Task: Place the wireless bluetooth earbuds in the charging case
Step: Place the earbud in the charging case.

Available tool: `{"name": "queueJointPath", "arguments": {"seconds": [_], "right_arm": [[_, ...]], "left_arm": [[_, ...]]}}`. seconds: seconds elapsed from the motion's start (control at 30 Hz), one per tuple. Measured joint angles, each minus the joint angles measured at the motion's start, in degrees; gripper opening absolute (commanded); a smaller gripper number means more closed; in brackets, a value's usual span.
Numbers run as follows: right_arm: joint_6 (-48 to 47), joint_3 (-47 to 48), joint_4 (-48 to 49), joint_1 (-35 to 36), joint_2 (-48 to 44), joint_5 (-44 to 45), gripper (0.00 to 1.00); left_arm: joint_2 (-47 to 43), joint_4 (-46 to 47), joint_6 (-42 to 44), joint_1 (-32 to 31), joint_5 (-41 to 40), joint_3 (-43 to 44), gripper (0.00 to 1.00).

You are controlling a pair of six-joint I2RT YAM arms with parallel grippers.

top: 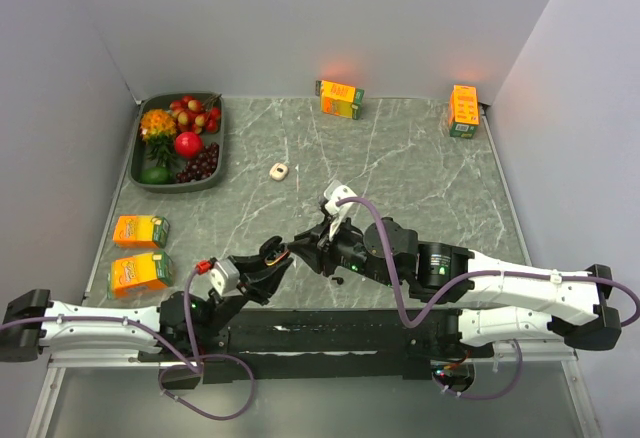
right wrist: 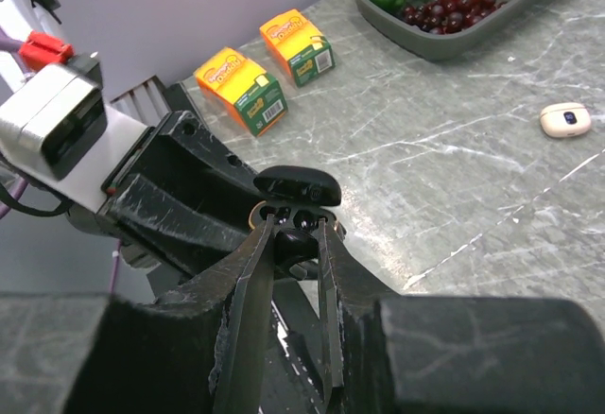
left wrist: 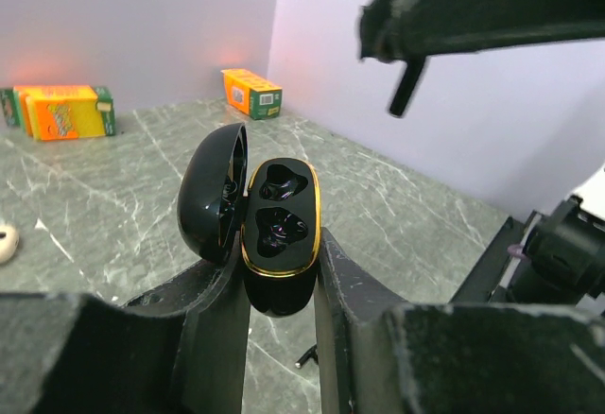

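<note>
My left gripper (left wrist: 281,265) is shut on the black charging case (left wrist: 280,230), which has a gold rim. It holds the case off the table with the lid (left wrist: 212,192) swung open to the left, and both wells look dark. My right gripper (right wrist: 295,232) is shut on a black earbud (right wrist: 297,243) above and to the side of the case. One finger of the right gripper hangs above the case (left wrist: 408,78). In the top view the two grippers meet near the table's front edge (top: 292,253). A whitish earbud (top: 279,170) case lies alone on the table.
A grey tray (top: 222,148) of fruit stands at the back left. Two orange juice cartons (top: 140,230) (top: 138,273) lie at the left edge. Another carton (top: 340,99) is at the back wall and one more (top: 463,110) in the back right corner.
</note>
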Motion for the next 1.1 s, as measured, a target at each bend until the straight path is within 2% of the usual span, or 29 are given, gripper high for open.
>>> {"name": "queueJointPath", "arguments": {"seconds": [0.17,0.53,0.73,0.87,1.1], "right_arm": [[-0.4,-0.2,0.3,0.0,0.0,0.1,0.00],[-1.5,-2.1,3.3,0.0,-0.4,0.0,0.00],[-1.9,-2.2,4.0,0.0,-0.7,0.0,0.00],[-2.1,-2.3,4.5,0.0,-1.0,-0.1,0.00],[-3.0,-2.3,4.5,0.0,-1.3,-1.9,0.00]], "left_arm": [[0.9,0.3,-4.1,0.0,-2.8,0.0,0.01],[2.5,-0.1,-9.8,0.0,-3.3,0.3,0.01],[5.4,-3.9,-15.2,0.0,-7.6,4.1,0.01],[5.5,-2.4,-13.2,0.0,-3.3,3.6,0.01],[-1.4,-0.5,-5.5,0.0,7.8,-0.4,0.01]]}}
